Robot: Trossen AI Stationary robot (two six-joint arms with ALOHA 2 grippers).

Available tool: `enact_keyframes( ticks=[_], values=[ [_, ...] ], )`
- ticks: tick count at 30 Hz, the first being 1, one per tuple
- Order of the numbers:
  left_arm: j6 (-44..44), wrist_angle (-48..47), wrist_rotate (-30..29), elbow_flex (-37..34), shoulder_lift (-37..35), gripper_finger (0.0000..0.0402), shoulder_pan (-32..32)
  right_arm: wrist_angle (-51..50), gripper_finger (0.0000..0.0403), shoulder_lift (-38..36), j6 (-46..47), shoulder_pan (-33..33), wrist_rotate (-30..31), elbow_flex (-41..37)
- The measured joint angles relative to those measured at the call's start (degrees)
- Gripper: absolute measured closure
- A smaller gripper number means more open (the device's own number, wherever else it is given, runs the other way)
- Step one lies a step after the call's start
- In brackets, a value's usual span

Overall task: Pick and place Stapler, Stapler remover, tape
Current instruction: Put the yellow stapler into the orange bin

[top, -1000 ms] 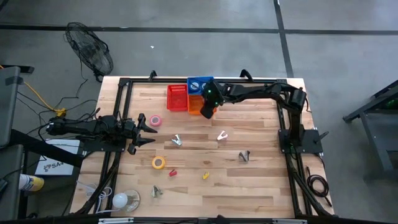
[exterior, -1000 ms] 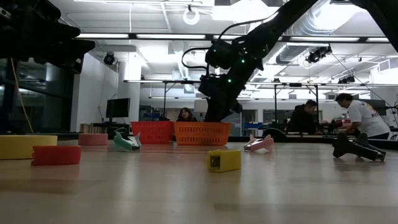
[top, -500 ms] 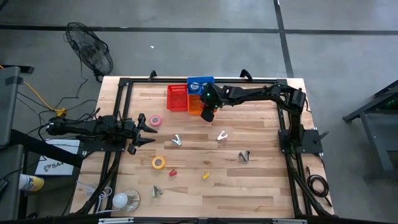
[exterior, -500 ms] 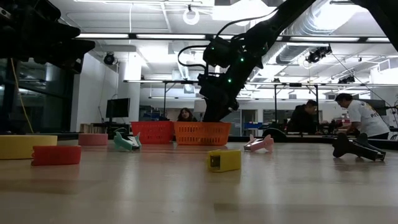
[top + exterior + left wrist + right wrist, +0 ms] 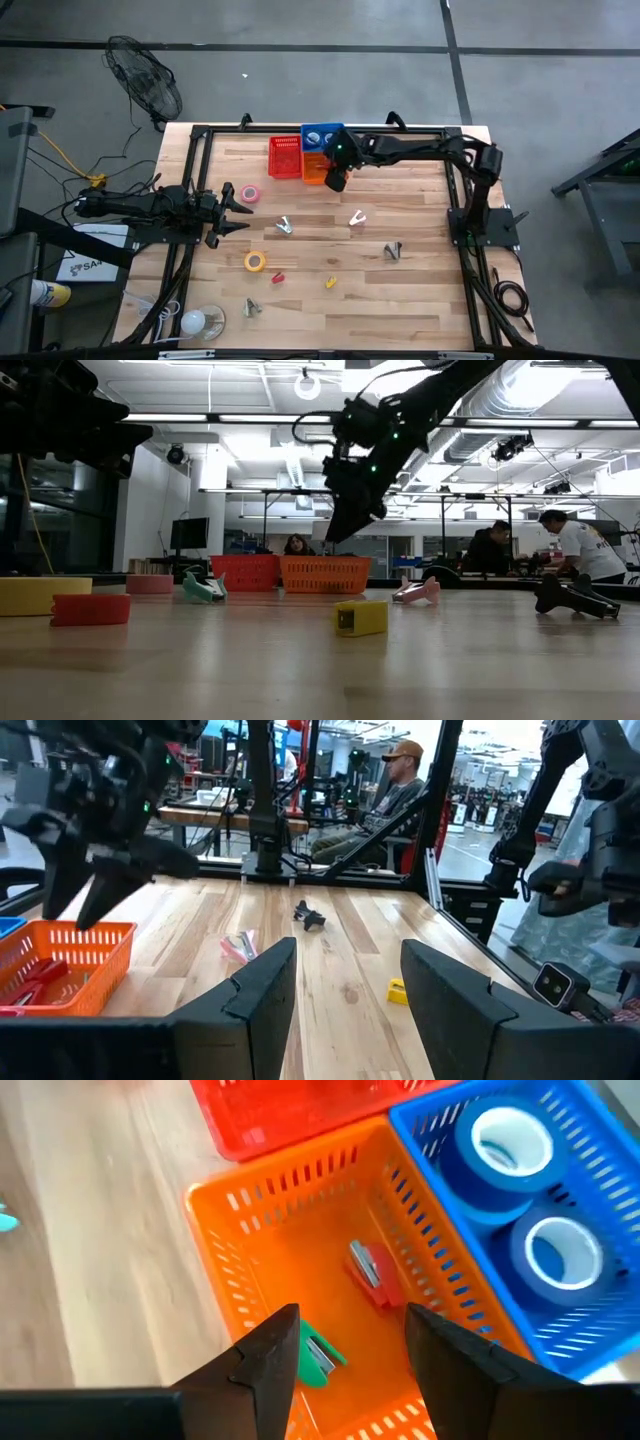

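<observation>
My right gripper [image 5: 350, 1360] hangs open and empty above the orange basket [image 5: 250, 1295], seen also in the high view [image 5: 335, 180] and the low view [image 5: 336, 532]. A red staple remover [image 5: 372, 1273] and a green one [image 5: 318, 1355] lie on that basket's floor. Two blue tape rolls [image 5: 510, 1140] sit in the blue basket [image 5: 575, 1230]. My left gripper [image 5: 235, 210] waits open near the table's left edge, beside a pink tape roll [image 5: 249, 193]. A yellow tape roll [image 5: 255, 261], a small red stapler [image 5: 278, 276] and a small yellow stapler [image 5: 330, 282] lie flat on the table.
A red basket [image 5: 285, 157] stands left of the orange one at the far edge. Loose staple removers lie mid-table: a teal one [image 5: 284, 227], a pink one [image 5: 357, 217] and a dark one [image 5: 392, 250]. Another small item [image 5: 251, 308] sits near the near edge. People are seated in the room beyond.
My right gripper dipped slightly toward the orange basket, then rose up above it. The left arm kept still.
</observation>
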Motion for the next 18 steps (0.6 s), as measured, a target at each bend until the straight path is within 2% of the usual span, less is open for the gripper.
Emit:
enact_keyframes(
  ticks=[9, 18],
  values=[
    [0.01, 0.01, -0.02, -0.01, -0.01, 0.0223, 0.0, -6.84, 0.023, -6.4, -0.99, 1.53, -2.81, 0.02],
    [0.02, 0.0, -0.02, 0.0, 0.0, 0.0223, 0.0, -16.67, 0.0233, -8.63, -10.13, 9.98, -9.03, 0.02]
  ],
)
